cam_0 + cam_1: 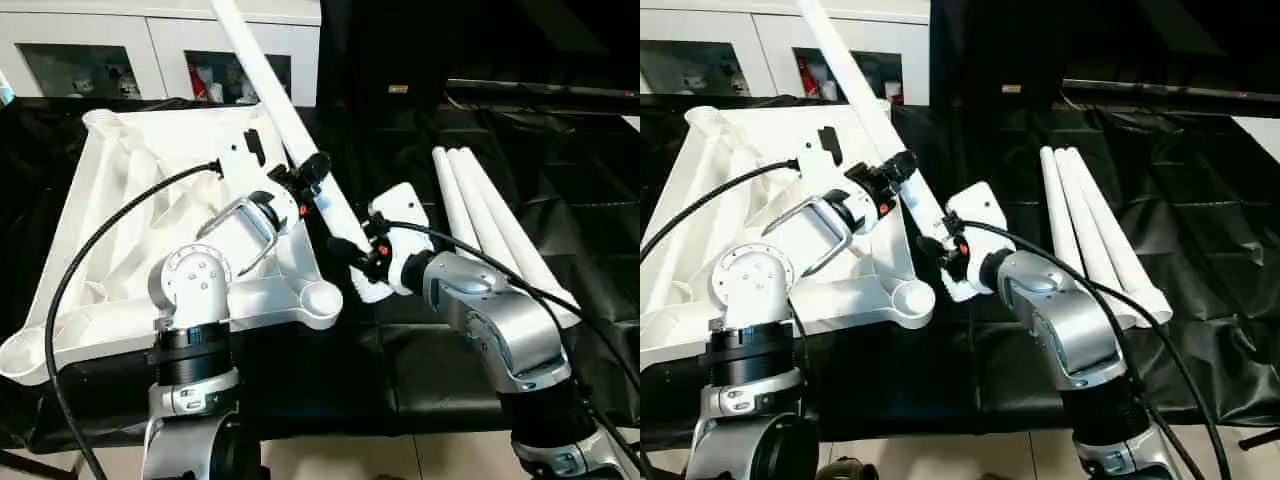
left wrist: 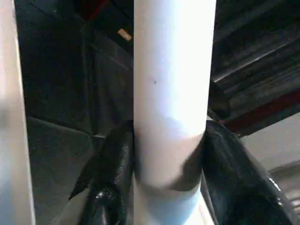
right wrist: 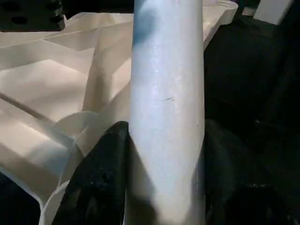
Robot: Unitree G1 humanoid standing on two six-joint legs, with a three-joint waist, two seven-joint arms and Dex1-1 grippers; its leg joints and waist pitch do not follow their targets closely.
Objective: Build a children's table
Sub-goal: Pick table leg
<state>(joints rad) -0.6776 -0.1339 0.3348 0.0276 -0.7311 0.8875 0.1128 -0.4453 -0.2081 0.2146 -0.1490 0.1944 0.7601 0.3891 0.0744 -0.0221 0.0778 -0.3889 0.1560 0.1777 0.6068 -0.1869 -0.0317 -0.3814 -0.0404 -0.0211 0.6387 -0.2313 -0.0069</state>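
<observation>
Both hands — left hand (image 1: 312, 178), right hand (image 1: 352, 252) — seemingly clamp 1 tilted table leg (image 1: 270, 95), fingers (image 2: 110, 178) half-spread.

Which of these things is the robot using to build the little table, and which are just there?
Part of the job:
- table top, upside down
- leg held by left gripper and right gripper
- three spare legs

Just there:
- cabinet
- black cloth

Tabletop (image 1: 130, 230) left, underside up; three legs (image 1: 490, 225) right; fourth leg (image 1: 290, 130) tilted between.
</observation>
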